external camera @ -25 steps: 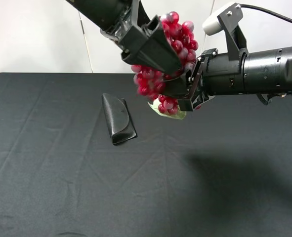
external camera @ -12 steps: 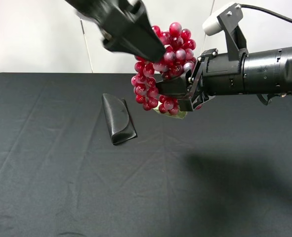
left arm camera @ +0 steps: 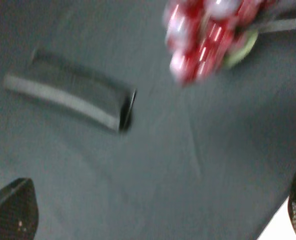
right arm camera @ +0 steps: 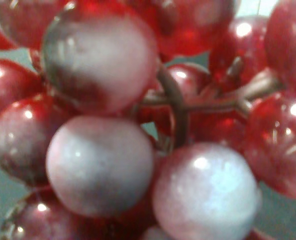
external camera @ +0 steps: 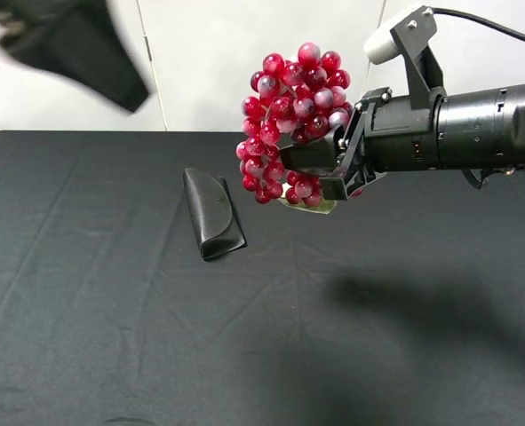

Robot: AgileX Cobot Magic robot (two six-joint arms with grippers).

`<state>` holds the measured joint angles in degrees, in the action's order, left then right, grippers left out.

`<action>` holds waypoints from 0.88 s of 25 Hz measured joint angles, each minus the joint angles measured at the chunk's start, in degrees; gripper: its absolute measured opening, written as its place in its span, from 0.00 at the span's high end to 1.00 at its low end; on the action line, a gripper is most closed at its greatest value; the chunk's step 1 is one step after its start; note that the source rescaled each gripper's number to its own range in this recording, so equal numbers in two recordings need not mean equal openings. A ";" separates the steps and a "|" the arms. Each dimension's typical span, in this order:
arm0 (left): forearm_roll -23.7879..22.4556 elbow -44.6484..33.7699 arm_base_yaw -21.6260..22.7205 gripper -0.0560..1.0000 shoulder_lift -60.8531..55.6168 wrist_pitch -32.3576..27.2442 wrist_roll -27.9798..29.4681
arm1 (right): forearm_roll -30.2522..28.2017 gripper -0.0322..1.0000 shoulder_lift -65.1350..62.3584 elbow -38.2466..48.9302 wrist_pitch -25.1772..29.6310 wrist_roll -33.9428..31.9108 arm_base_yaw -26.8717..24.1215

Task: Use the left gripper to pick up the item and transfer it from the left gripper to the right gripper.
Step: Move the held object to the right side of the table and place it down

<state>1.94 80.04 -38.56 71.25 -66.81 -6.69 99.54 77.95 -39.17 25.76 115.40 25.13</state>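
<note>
Black tablecloth (external camera: pixel 111 337) is carrying the folded case (external camera: pixel 213 213); up and right of it, the grape bunch (external camera: pixel 289 106) is hanging clamped in the right gripper (external camera: pixel 320 173) alone, while the left gripper (external camera: pixel 111 75), fingers spread and empty, is retreating up-left of the case, so the handover is looking done.

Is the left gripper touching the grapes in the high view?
No: the left gripper sits clear at upper left, while the right gripper alone clamps the grapes.
</note>
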 joint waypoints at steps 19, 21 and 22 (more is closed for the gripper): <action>-6.66 -32.80 0.00 0.00 -38.08 0.16 10.21 | 0.00 0.94 0.00 0.00 -0.05 0.00 0.00; -6.67 -36.54 0.00 0.00 -42.96 0.67 10.26 | 0.00 0.94 0.00 0.00 -0.05 0.00 0.00; -6.67 -37.91 0.00 0.00 -45.38 1.18 10.28 | 0.00 0.94 0.00 0.00 -0.05 0.00 0.00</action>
<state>-4.73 42.13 -38.56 25.86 -65.63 3.59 99.54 77.95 -39.17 25.71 115.40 25.13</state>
